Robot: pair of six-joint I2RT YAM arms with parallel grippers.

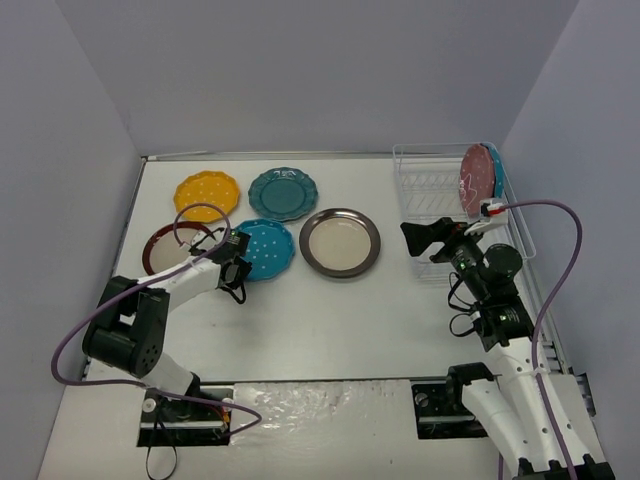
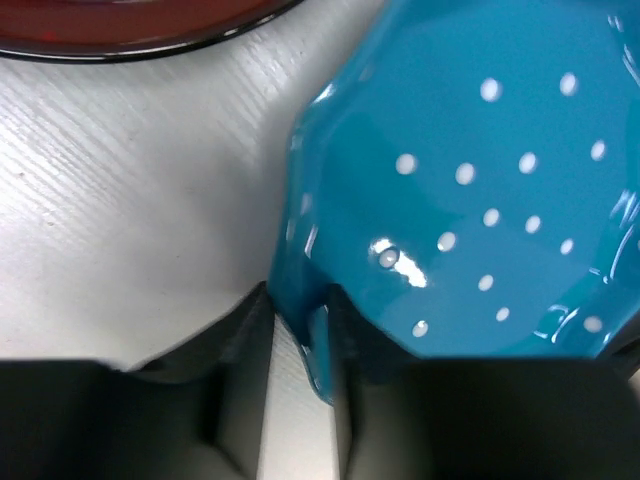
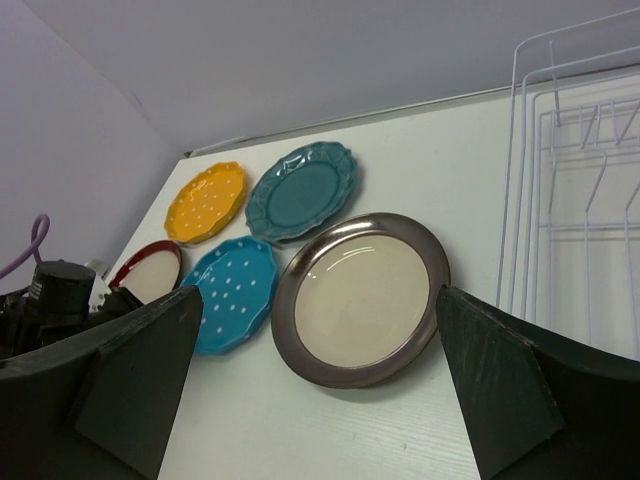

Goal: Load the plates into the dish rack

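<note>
My left gripper (image 1: pixel 238 262) is shut on the near-left rim of a blue dotted plate (image 1: pixel 268 248) lying on the table; in the left wrist view the rim (image 2: pixel 312 330) sits between the two fingers of the left gripper (image 2: pixel 300 310). My right gripper (image 1: pixel 425 238) is open and empty, hovering by the near-left corner of the white wire dish rack (image 1: pixel 430 190). A pink dotted plate (image 1: pixel 473 180) stands in the rack with a blue one (image 1: pixel 497 172) behind it. Yellow (image 1: pixel 206 192), teal (image 1: pixel 282 193), maroon-rimmed (image 1: pixel 170 247) and brown-rimmed (image 1: pixel 340 242) plates lie flat.
The right wrist view shows the brown-rimmed plate (image 3: pixel 362 298) between the wide-open fingers of the right gripper (image 3: pixel 320 340), the rack's wires (image 3: pixel 590 200) at right. Grey walls enclose the table. A purple cable (image 1: pixel 200 215) loops over the maroon-rimmed plate.
</note>
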